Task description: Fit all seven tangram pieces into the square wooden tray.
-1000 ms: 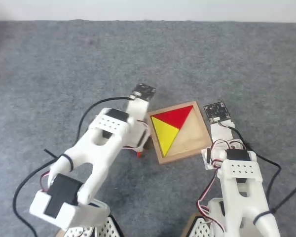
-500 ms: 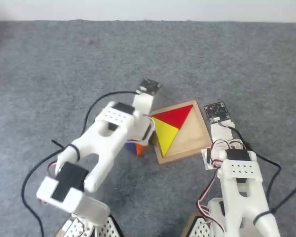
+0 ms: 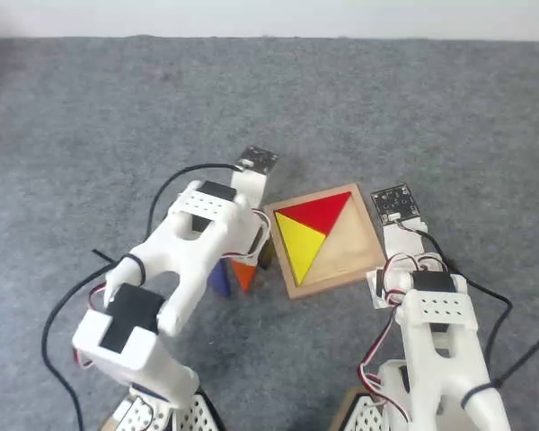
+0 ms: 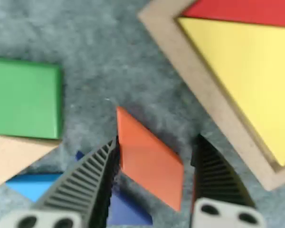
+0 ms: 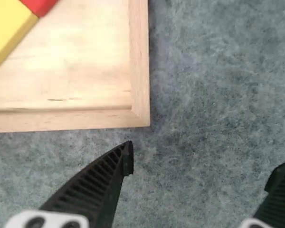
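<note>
Plainly the left gripper (image 4: 156, 141) hangs open around the orange piece (image 4: 149, 161), which lies on the carpet (image 4: 109, 57) between its jaws, just beside the tray (image 4: 211, 95); it has hold of nothing.

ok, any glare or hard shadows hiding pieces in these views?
High view: even light, no glare on the tray; left arm, not shadow, partly covers the orange piece. Left wrist view: no glare on it. Right wrist view: faint shade beside the tray rim.
</note>
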